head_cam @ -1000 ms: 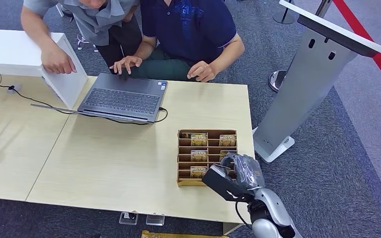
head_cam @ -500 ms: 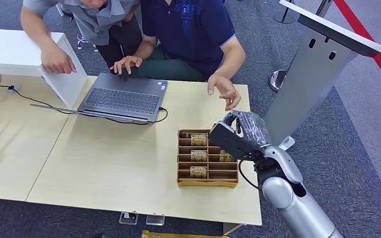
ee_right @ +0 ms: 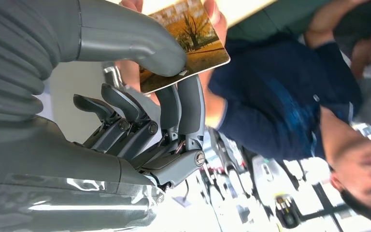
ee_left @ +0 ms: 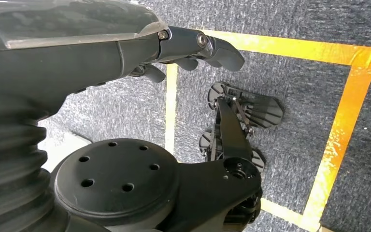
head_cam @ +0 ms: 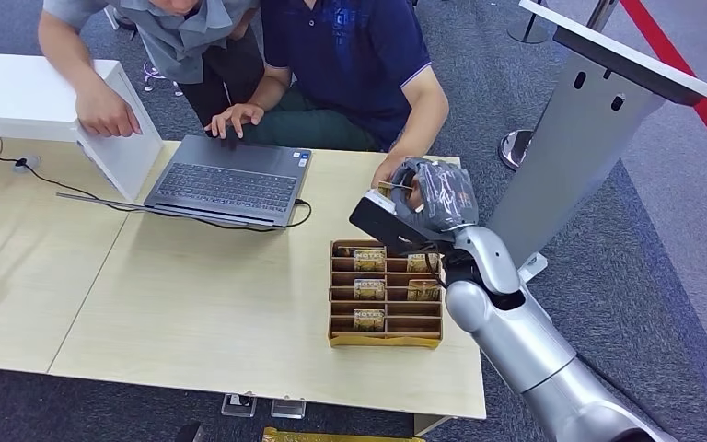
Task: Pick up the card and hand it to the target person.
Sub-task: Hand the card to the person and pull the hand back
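Note:
My right hand [head_cam: 428, 198] is raised over the table's far edge, beyond the card box [head_cam: 385, 343]. It pinches a card [ee_right: 188, 43] with an autumn-tree picture between thumb and fingers [ee_right: 181, 106]. The card [head_cam: 388, 191] shows as a small yellow patch by the hand. The person in the dark blue shirt [head_cam: 350, 55] has a hand [head_cam: 385, 170] at the card, with fingers [ee_right: 216, 12] on its far end. My left hand [ee_left: 188, 43] hangs over the carpet with its fingers stretched out and nothing in them.
The brown box holds several more cards in its slots on the light wood table [head_cam: 221, 304]. A laptop [head_cam: 226, 180] lies at the far side, with a second person in grey [head_cam: 175, 37] leaning over it. A grey kiosk stand [head_cam: 571, 147] rises to the right.
My right hand rose from beside the box's near end and travelled over it to the table's far edge. The person's hand left the table and met the card.

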### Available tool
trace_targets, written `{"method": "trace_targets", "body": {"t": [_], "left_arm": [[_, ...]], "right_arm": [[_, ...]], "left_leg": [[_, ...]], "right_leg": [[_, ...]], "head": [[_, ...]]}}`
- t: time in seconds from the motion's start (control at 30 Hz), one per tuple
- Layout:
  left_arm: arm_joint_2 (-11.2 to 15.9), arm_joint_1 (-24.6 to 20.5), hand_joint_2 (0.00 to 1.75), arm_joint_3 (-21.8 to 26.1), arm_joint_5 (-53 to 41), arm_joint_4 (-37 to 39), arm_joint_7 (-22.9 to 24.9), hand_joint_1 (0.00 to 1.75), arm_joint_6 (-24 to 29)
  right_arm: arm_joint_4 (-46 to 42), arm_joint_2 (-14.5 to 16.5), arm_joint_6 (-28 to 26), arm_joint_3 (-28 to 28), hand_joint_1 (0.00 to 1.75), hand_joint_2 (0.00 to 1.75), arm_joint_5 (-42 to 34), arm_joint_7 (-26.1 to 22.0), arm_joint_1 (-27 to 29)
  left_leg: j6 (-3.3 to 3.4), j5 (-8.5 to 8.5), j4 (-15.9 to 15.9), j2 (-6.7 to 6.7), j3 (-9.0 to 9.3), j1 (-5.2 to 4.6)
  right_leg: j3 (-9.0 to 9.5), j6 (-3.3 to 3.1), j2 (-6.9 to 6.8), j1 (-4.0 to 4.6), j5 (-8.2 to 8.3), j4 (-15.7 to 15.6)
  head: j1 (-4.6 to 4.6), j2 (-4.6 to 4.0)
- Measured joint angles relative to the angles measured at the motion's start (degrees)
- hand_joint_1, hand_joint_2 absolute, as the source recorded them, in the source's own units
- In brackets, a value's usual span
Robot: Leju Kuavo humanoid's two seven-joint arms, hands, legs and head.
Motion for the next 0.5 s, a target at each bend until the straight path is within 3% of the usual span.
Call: {"method": "trace_targets", "body": {"t": [0.07, 0.2, 0.5], "left_arm": [[0.0, 0.3, 1.75, 0.1, 0.3, 0.0, -0.4, 0.0, 0.0], [0.3, 0.5, 1.75, -0.3, 0.1, 0.0, -1.1, 0.0, -0.1], [0.6, 1.0, 1.75, 0.7, 1.9, 0.1, -1.7, 0.0, 0.0]], "right_arm": [[0.2, 0.5, -2.1, 0.3, 1.75, 1.75, 1.4, -0.2, 0.0], [0.0, 0.9, -2.6, 0.5, 0.0, 1.75, 1.9, -0.6, 0.3], [-6.8, -1.8, -0.1, -3.1, 0.0, 1.75, -4.3, -2.7, 3.3]], "left_leg": [[0.01, 0.01, 0.0, -0.05, -0.01, 0.01], [0.02, -0.03, 0.0, -0.19, -0.03, 0.02], [0.04, 0.01, 0.1, -0.4, -0.12, 0.05]], "right_leg": [[0.01, 0.0, -0.06, 0.01, 0.0, 0.0], [0.05, 0.02, -0.19, 0.02, -0.07, 0.0], [0.03, 0.02, -0.4, 0.05, -0.09, 0.0]], "head": [[0.0, 0.0], [0.0, 0.0], [0.0, 0.0]]}}
